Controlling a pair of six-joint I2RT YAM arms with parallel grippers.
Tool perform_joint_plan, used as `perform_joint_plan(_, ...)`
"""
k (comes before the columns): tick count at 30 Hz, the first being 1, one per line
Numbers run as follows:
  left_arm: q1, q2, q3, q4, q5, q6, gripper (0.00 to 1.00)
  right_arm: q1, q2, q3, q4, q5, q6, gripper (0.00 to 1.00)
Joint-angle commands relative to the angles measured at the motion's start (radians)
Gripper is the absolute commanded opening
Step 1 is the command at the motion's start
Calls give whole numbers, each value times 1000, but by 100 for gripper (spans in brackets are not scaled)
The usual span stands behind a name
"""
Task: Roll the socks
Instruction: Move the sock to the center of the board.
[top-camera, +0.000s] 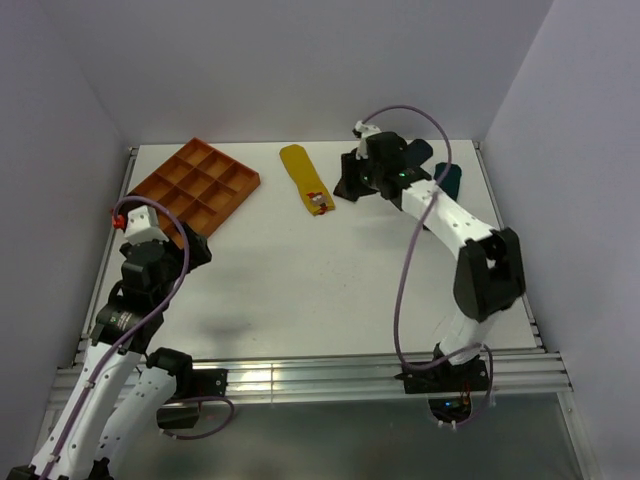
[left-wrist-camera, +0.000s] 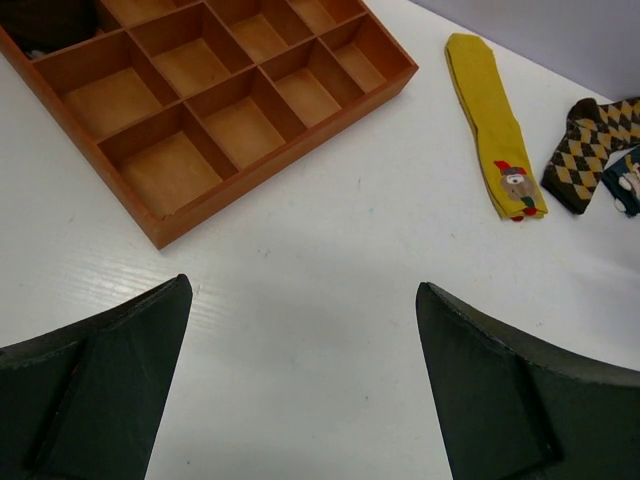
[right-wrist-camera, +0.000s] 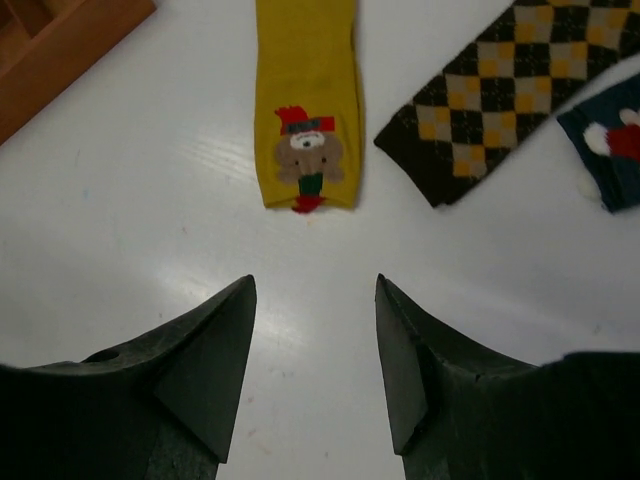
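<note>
The mustard-yellow sock (top-camera: 305, 180) lay flat and unrolled on the white desk (top-camera: 330, 280), toward the far side, between the wooden tray (top-camera: 235, 203) and the right end effector (top-camera: 352, 185). Its end with the small red, white and brown figure pointed toward the near side of the desk.

In the right wrist view, the right end effector (right-wrist-camera: 315, 290) hung just short of that figured end of the mustard-yellow sock (right-wrist-camera: 305, 100). Its fingers stood partly apart, in a fairly narrow gap. Nothing was between them, and they did not touch the fabric. Beside the yellow sock, on its right in that view, lay a brown-and-tan argyle sock (right-wrist-camera: 500, 100). A dark sock (right-wrist-camera: 610, 150) with a red-and-white patch lay at the frame's edge.

The left end effector (left-wrist-camera: 302, 300) stood wide and held nothing. It was over bare desk near the corner of the tray (left-wrist-camera: 290, 160), whose visible compartments showed only bare wood, except one with something dark in it. It was well apart from the mustard-yellow sock (left-wrist-camera: 495, 125) and the argyle sock (left-wrist-camera: 590, 150).
</note>
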Motion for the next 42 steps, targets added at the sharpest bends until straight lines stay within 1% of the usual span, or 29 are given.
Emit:
perform_joint_plan(1,0,-18,-4,91,17,-13,100,39,151,146,11,6,-51,58)
perform_joint_plan(2,0,-18,-4,91,11,-8,99,44,190,214,2,-1,-53,58)
perform_joint_plan(3,0,-20,-4,87,-5,-8,99,48,266,250,-13,-9,-51,57)
perform_joint_plan(6,1,-20,-7,85,-5,-16,99,54,387,376,-44,-24,-51,57)
perform_joint_plan(11,15,-6,-8,90,15,-14,99,85,526,534,-84,-36,-36,56)
perform_joint_plan(16,44,0,-10,102,61,-11,99,93,612,585,-119,-41,19,53)
perform_joint_plan(18,56,0,-14,108,72,-9,99,93,629,577,-131,-37,42,53)
perform_joint_plan(21,69,2,-13,110,87,-8,99,93,629,543,-136,-37,77,53)
perform_joint_plan(27,89,-8,-15,113,112,-8,99,100,601,421,-116,-40,140,50)
perform_joint_plan(32,90,-27,-19,113,115,-8,99,128,541,238,-46,-18,179,50)
perform_joint_plan(35,92,-38,-21,110,116,-5,99,149,485,119,-3,-3,229,49)
perform_joint_plan(37,92,-40,-21,110,118,-5,100,172,453,44,0,25,252,49)
perform_joint_plan(39,92,-46,-21,111,119,-6,100,208,399,-13,13,37,314,49)
perform_joint_plan(40,92,-47,-21,111,119,-5,100,224,379,-82,26,43,343,51)
perform_joint_plan(42,92,-52,-21,110,119,-5,99,270,311,-151,74,43,428,53)
